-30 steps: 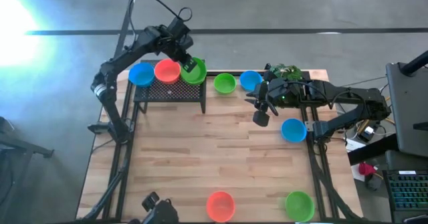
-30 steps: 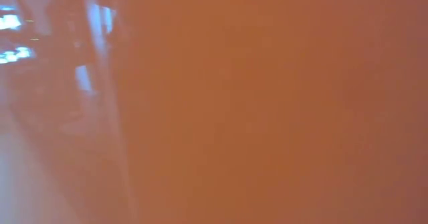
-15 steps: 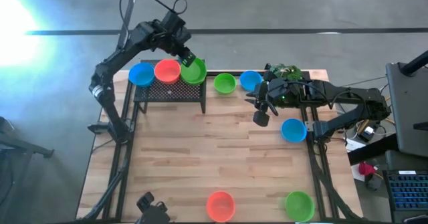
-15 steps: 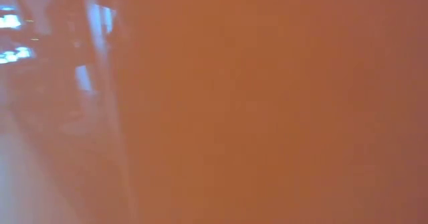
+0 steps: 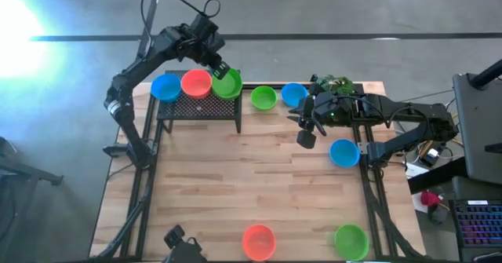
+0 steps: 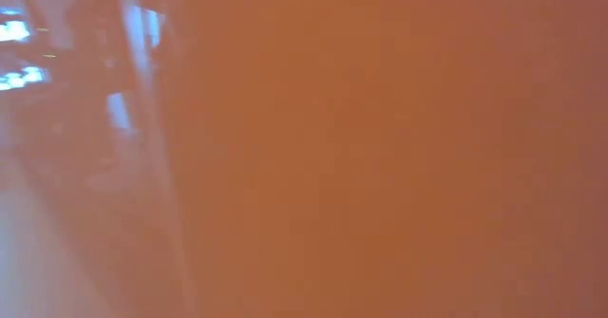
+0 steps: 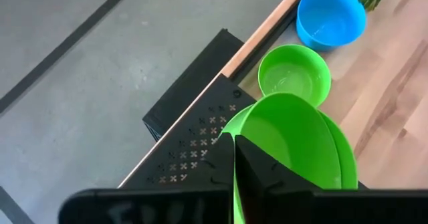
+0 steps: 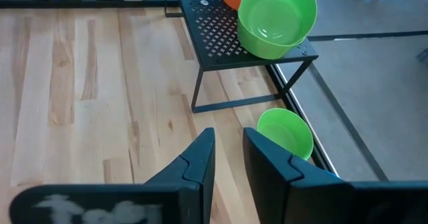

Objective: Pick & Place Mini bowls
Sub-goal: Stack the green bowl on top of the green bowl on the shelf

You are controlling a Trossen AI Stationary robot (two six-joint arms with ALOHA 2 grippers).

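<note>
We see no readable writing; our left tool [image 5: 223,67] is clamped on the bright green round plastic mini bowl's [image 7: 294,140] rim atop the black perforated metal stand [image 5: 200,106], while our right tool [image 8: 227,158] hovers slightly apart over the wooden surface [image 5: 251,177].

At least 9 mini bowls, plain plastic, all upright, rims up.
On black mesh stand [image 5: 200,106] in a touching row: blue bowl [image 5: 165,88], orange-red bowl [image 5: 196,83], two nested green bowls [image 5: 227,85]. On bench [image 5: 251,177]: far edge green [image 5: 263,98] and blue [image 5: 293,94]; right side blue [image 5: 344,152]; near edge orange-red [image 5: 258,241], green [image 5: 351,240].

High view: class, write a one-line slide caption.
Left gripper at the green bowl on the stand; right gripper hovers over the table.
</note>
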